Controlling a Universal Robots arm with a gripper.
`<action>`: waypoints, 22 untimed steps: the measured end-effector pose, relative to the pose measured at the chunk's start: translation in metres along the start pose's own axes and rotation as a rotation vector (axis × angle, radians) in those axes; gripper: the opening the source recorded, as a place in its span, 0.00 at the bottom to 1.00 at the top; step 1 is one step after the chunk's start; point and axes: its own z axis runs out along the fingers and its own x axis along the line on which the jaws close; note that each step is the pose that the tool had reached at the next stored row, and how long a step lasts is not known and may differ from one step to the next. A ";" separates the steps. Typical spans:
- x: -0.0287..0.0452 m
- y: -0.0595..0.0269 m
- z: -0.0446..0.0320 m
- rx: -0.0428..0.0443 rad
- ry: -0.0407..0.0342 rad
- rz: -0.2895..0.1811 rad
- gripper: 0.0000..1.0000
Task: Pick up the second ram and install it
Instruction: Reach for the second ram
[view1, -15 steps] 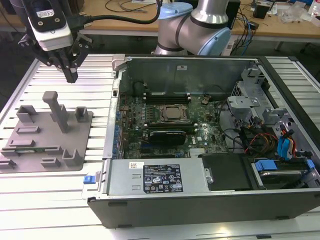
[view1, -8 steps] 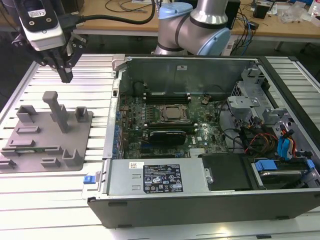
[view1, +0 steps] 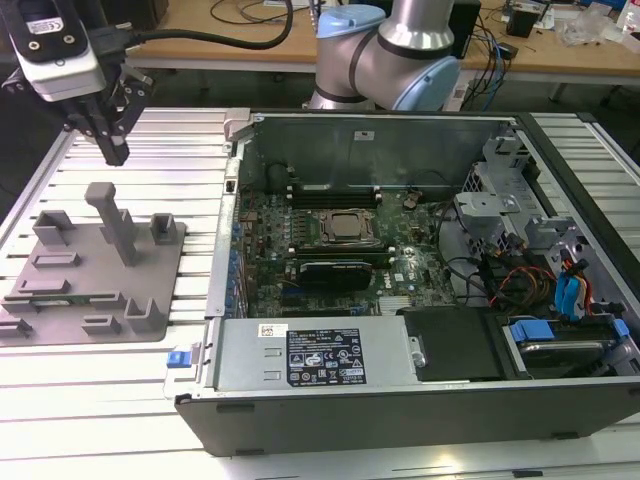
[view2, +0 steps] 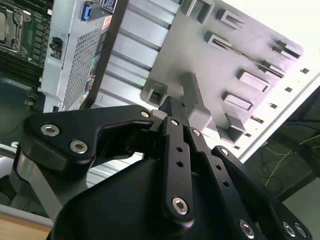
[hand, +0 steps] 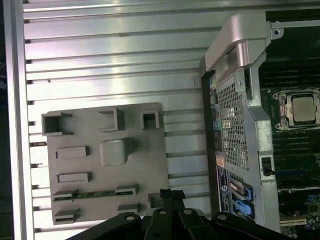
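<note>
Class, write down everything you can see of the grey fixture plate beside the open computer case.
The grey fixture plate looks like matt plastic: a flat rectangle lying on the ribbed metal table, to the exterior view's left of the computer case. Raised slotted blocks and one tall post stand on it. A thin green ram stick lies between two of them. The gripper hangs above it, not touching.

Robotics lab or electronics workshop, by the look. Slotted aluminium table is carrying an opened desktop computer case, its motherboard lying exposed. Grey-and-blue robot arm is rising behind it. Grey fixture plate is sitting beside the case. Wooden benches behind are trailing loose cables and small electronics
</note>
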 end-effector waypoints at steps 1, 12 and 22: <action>0.0019 -0.0001 -0.0001 -0.0001 0.0001 0.000 0.08; 0.0191 -0.0015 -0.0002 -0.0027 0.0001 0.000 0.08; 0.0394 -0.0051 0.0013 -0.0049 0.0003 0.000 0.08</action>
